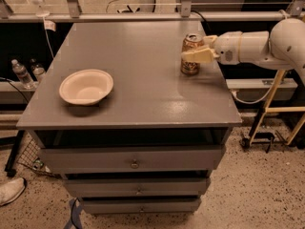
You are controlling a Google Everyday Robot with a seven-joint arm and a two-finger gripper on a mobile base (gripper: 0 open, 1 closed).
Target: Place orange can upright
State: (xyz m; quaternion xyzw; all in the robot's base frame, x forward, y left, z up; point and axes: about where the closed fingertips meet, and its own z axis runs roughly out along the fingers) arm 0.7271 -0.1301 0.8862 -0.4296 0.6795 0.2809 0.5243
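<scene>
While the can (189,67) stands up straight on the bench (143,56), close to the right edge and nearer the back right corner, our claw (195,47) is opening around it. One finger (198,56) lies across the front of the can and the other sits behind it. Our white arm (248,46) comes in from past the right edge. We see a cream bowl (86,86) near the front left corner, well apart from the can. Below the front edge we see three drawers (133,159), all pushed in.
</scene>
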